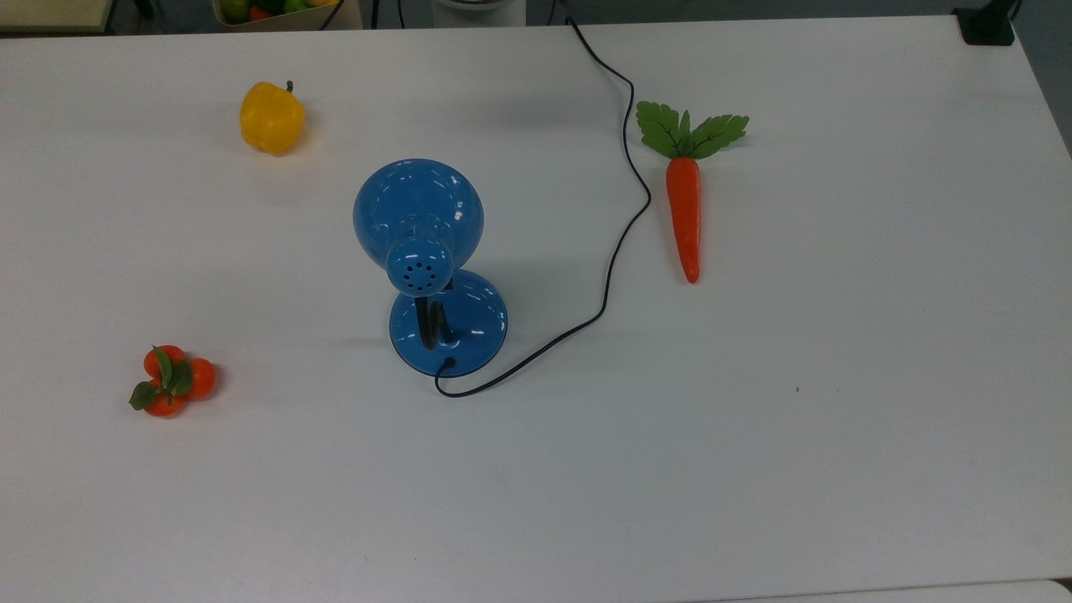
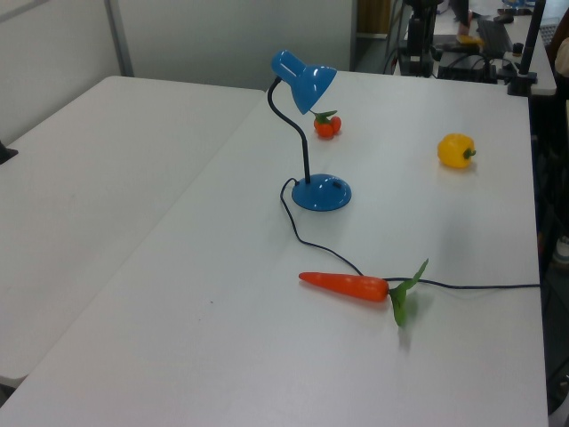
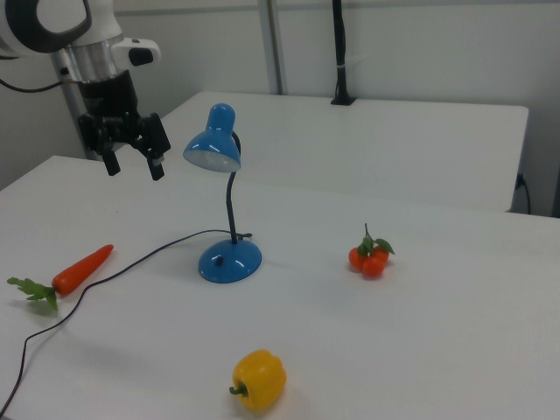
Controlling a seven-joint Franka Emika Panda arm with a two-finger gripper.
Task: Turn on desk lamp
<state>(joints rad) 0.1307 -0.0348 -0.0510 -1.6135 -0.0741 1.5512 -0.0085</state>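
In the right view, the gripper (image 3: 131,162) hangs high with its jaws spread and empty, left of the lamp (image 3: 226,197), which stands mid-bench, unlit. Coming down, it could snag the cord (image 3: 131,262) or tip the lamp off its base.

The desk lamp (image 1: 419,222) was glossy blue, with a black gooseneck and a thin black cord (image 1: 624,209). The bench (image 1: 754,435) was plain white. A carrot (image 1: 684,213) was orange with green leaves, a bell pepper (image 1: 270,117) was yellow, and small orange fruits (image 1: 172,381) carried dark green leaves. The gripper (image 3: 133,157) was black beneath a white arm (image 3: 61,26).
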